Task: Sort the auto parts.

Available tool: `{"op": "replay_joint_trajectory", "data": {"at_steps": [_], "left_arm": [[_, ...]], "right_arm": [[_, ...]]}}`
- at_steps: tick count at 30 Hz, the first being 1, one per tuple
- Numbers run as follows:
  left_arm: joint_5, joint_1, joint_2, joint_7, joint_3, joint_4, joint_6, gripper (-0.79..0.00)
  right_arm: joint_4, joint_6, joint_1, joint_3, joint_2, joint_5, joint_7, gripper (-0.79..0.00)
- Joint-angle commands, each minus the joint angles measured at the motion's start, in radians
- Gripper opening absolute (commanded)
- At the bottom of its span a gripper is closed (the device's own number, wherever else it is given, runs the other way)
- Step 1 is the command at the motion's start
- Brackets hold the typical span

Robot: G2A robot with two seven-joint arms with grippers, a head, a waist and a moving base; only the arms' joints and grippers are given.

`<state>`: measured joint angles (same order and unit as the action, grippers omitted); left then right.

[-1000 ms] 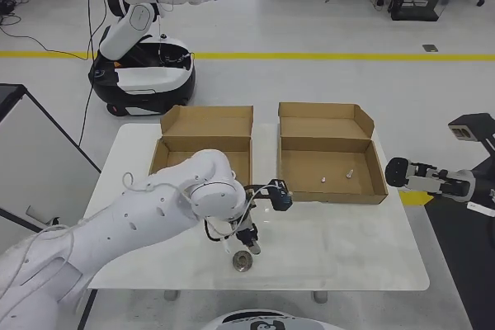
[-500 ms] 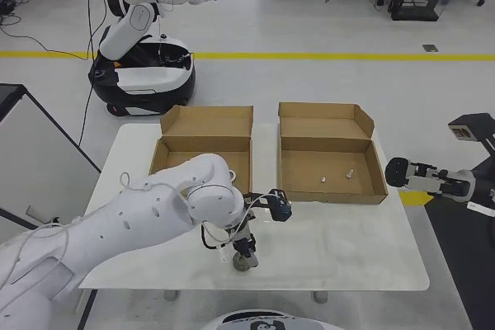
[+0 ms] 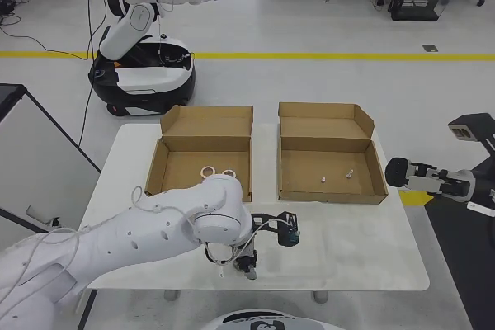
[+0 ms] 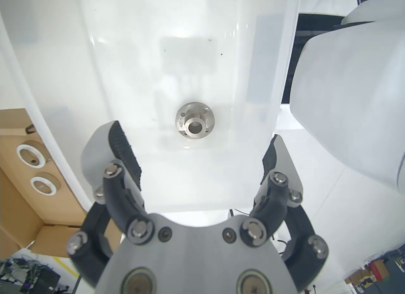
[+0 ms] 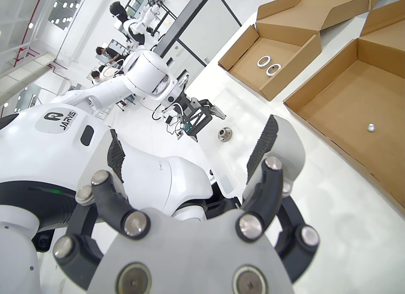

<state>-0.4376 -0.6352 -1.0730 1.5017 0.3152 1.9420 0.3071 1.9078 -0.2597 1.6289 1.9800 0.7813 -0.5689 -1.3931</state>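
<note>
Left gripper (image 4: 196, 143) held just beside metal flange (image 4: 195, 120) on table (image 4: 158, 23), fingers spread, nothing gripped. Right gripper (image 5: 193, 138) spread wide too (seen near right box (image 3: 313, 196)).

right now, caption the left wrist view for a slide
Open left tool facing a metal flanged hub on the white table

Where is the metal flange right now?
In both wrist views, the metal flange lies on the white table, just ahead of the open left gripper and not gripped, well short of the cardboard box on that side.
</note>
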Motion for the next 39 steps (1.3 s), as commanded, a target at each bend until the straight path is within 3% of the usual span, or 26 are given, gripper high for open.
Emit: {"op": "replay_joint_trajectory", "data": {"at_steps": [1, 4, 8, 15, 23, 31, 36, 39], "left_arm": [[-0.01, -0.004, -0.006, -0.015, -0.009, -0.018, 0.005, 0.0], [-0.028, -0.005, -0.017, -0.027, -0.022, -0.038, 0.008, 0.0], [-0.037, -0.002, -0.029, -0.002, -0.043, -0.071, 0.012, -0.157], [-0.023, 0.012, -0.045, 0.004, -0.074, -0.101, 0.008, -0.228], [0.029, 0.019, -0.046, -0.011, -0.056, -0.084, 0.022, -0.182], [0.134, 0.037, -0.009, -0.024, 0.025, 0.035, 0.035, -0.206], [0.083, 0.054, 0.015, -0.027, 0.094, 0.074, 0.038, -0.206], [0.009, 0.062, 0.019, -0.011, 0.088, 0.07, 0.023, -0.2]], "right_arm": [[0.0, 0.0, 0.0, 0.0, 0.0, 0.0, 0.0, 0.0], [0.0, 0.0, 0.0, 0.0, 0.0, 0.0, 0.0, 0.0], [0.0, 0.0, 0.0, 0.0, 0.0, 0.0, 0.0, 0.0], [0.0, 0.0, 0.0, 0.0, 0.0, 0.0, 0.0, 0.0], [0.0, 0.0, 0.0, 0.0, 0.0, 0.0, 0.0, 0.0], [0.0, 0.0, 0.0, 0.0, 0.0, 0.0, 0.0, 0.0], [0.0, 0.0, 0.0, 0.0, 0.0, 0.0, 0.0, 0.0], [0.0, 0.0, 0.0, 0.0, 0.0, 0.0, 0.0, 0.0]]}}
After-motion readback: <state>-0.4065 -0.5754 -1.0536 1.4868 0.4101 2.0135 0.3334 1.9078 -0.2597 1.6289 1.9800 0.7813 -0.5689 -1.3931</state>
